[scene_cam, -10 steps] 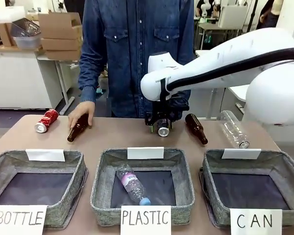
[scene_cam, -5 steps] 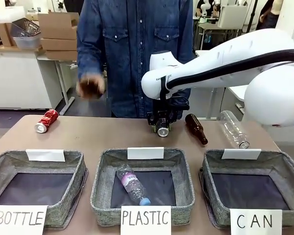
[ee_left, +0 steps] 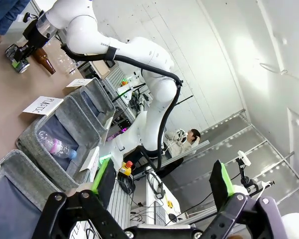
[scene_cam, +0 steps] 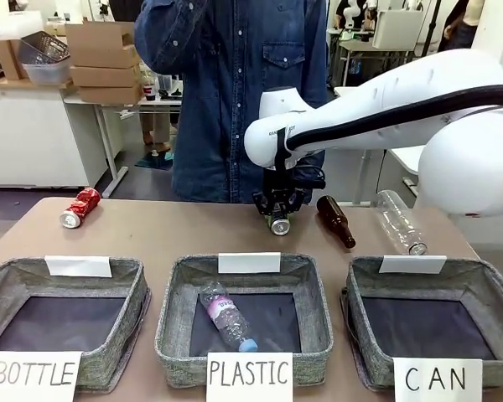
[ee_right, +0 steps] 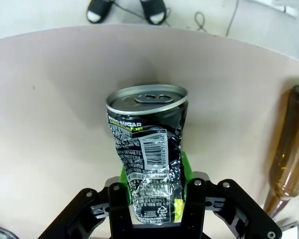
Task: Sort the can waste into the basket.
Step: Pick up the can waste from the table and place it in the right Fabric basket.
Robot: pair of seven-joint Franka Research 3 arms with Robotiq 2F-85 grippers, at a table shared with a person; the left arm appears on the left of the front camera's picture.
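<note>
My right gripper (scene_cam: pixel 278 218) is shut on the black can (scene_cam: pixel 279 224) at the far middle of the table, low over its surface. In the right wrist view the dented black can (ee_right: pixel 147 144) stands between the green pads (ee_right: pixel 186 167), silver top pointing away. The red can (scene_cam: pixel 80 207) lies at the far left of the table. The CAN basket (scene_cam: pixel 365 276) sits front right with nothing in it. My left gripper (ee_left: pixel 162 181) is open and holds nothing, up in the air; from there I see the right gripper (ee_left: pixel 17 51) with the can and the CAN basket (ee_left: pixel 97 95).
A brown glass bottle (scene_cam: pixel 335 219) and a clear plastic bottle (scene_cam: pixel 400 222) lie right of the held can. The PLASTIC basket (scene_cam: pixel 172 293) holds a plastic bottle (scene_cam: pixel 226 314); the BOTTLE basket (scene_cam: pixel 134 289) is front left. A person in denim (scene_cam: pixel 235 84) stands at the far side.
My right gripper closed on the black can. The person's hand picked up the brown bottle from the table's left and lifted it away.
</note>
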